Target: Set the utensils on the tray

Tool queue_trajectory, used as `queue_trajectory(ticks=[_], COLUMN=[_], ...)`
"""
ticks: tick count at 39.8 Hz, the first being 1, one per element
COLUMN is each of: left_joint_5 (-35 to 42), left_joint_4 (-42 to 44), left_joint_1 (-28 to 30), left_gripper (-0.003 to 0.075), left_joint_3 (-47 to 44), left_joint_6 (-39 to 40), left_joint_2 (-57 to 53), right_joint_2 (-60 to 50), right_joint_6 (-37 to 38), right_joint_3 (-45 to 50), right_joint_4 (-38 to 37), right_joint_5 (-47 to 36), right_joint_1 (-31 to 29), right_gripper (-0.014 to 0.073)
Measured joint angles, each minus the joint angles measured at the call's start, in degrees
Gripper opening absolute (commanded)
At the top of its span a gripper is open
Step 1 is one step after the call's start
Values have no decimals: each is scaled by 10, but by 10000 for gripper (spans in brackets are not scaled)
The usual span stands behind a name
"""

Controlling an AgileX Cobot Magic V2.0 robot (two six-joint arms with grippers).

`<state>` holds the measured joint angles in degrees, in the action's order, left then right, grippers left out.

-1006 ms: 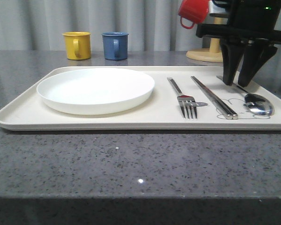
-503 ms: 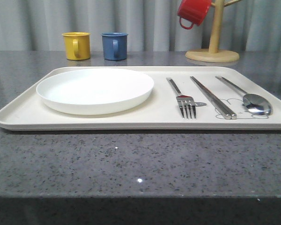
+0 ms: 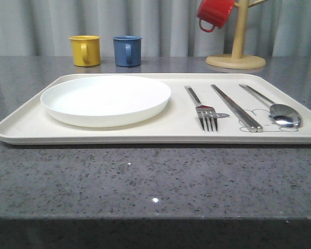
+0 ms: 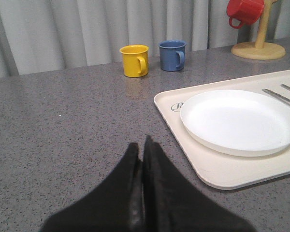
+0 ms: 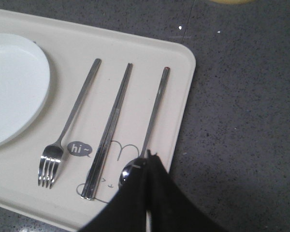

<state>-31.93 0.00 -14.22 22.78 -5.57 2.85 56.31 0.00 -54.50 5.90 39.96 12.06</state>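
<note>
A big flat cream tray (image 3: 119, 136) with round corners and a raised rim sits on the speckled grey stone table (image 3: 145, 181). On the tray's left part is a round white plate (image 3: 105, 98) with nothing on it. To the right of the plate, three shiny silver metal things lie side by side on the tray, apart from each other: a fork (image 3: 202, 109) with four points is nearest the plate, then a pair of long flat chopsticks (image 3: 236, 107), then a spoon (image 3: 277, 109) with an oval bowl, nearest the tray's right rim. Behind the tray stand a yellow mug (image 3: 85, 50) and a blue mug (image 3: 127, 50), and a red mug (image 3: 214, 12) hangs on a wooden mug stand (image 3: 236, 46). The left gripper (image 4: 142, 145) is closed tight with nothing in it, over bare table beside the tray. The right gripper (image 5: 151, 157) is closed too, holding nothing, above the spoon's bowl.
</note>
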Motion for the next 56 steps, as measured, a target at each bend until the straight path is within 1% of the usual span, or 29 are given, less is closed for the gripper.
queue_trajectory(ticks=[4,9,15,23,27,38,45,56], left_joint_5=[0,0,0,0,0,0,-10,6], left_joint_4=[0,0,0,0,0,0,0,0], left_joint_1=[0,0,0,0,0,0,0,0], left_gripper=[-18,-18,-18,-18,-18,-18,-18,-18], left_joint_3=[0,0,0,0,0,-1,-29,-51], left_joint_6=[0,0,0,0,0,0,0,0], left_joint_2=[0,0,0,0,0,0,0,0], right_joint_2=[-72,-170,-287,-395,-414,-416,-416,-416], right_joint_6=[0,0,0,-4,-4,-4,-4,-4], right_joint_3=[89,183,266,321,326,326,326,326], right_joint_4=[0,0,-10,-18,-19,-19,-19,-19], right_joint_5=[-77,-135,-165,-165,-165,-165,-165,-165], right_joint_1=[0,0,0,0,0,0,0,0], right_gripper=[-69,-69,-69,-69,-69,-69,-69,-69])
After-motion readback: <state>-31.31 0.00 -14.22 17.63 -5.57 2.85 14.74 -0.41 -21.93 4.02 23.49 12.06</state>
